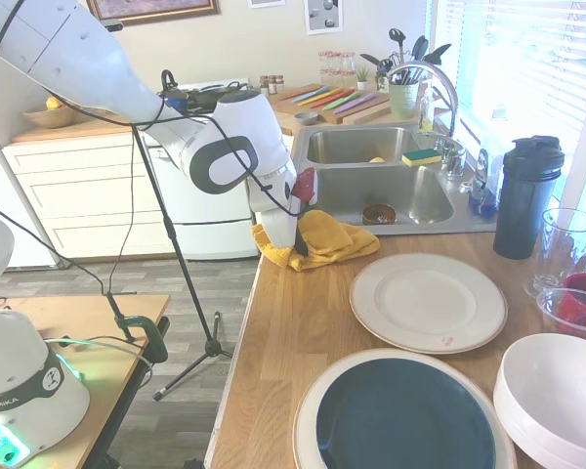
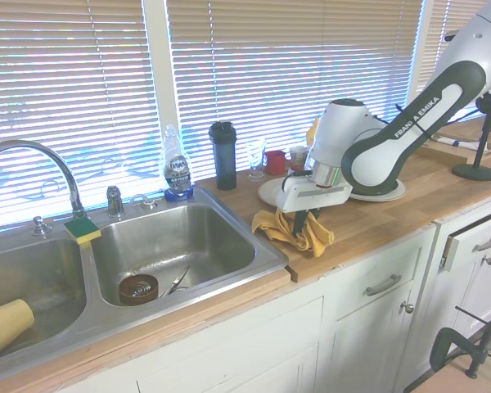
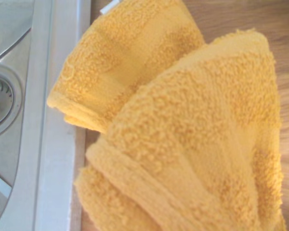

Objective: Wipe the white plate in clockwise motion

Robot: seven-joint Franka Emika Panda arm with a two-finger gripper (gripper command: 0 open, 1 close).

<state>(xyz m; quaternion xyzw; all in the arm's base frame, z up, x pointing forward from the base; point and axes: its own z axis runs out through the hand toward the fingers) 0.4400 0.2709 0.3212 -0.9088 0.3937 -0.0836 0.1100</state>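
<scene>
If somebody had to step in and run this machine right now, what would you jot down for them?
End effector: down on the yellow towel at the counter edge by the sink, its fingers shut on it.
White plate: flat on the wooden counter, apart from the towel, between it and the teal-centred plate.
Done: towel gripped.
Left: carry the towel over to the white plate, wipe clockwise.
</scene>
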